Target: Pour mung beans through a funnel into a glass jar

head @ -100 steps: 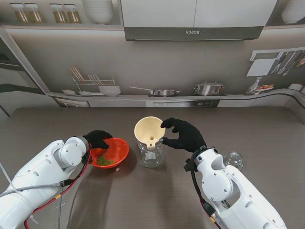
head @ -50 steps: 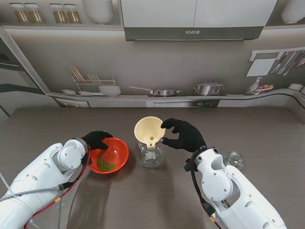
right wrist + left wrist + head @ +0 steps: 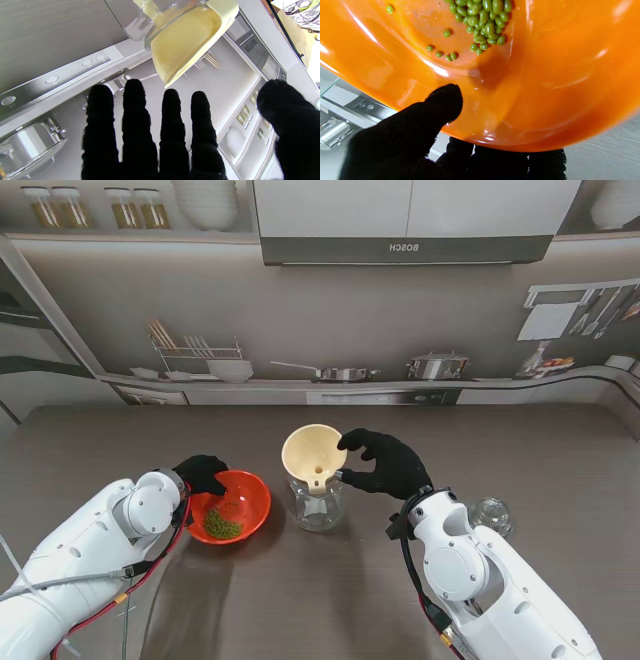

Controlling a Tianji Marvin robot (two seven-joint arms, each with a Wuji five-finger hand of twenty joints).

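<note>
My left hand [image 3: 203, 473] is closing on the rim of the orange plastic bowl [image 3: 232, 505] of green mung beans [image 3: 221, 526], left of the clear glass jar [image 3: 316, 507] carrying the cream funnel [image 3: 313, 455]. My right hand [image 3: 388, 463] hovers spread beside the funnel. I'd steady the funnel, then tip slowly. Dark wood-grain counter [image 3: 300, 600]; kitchen backdrop.

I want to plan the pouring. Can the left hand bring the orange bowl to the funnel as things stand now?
Probably yes: the left hand is already closing on the orange bowl, and bare table separates it from the funnel.
</note>
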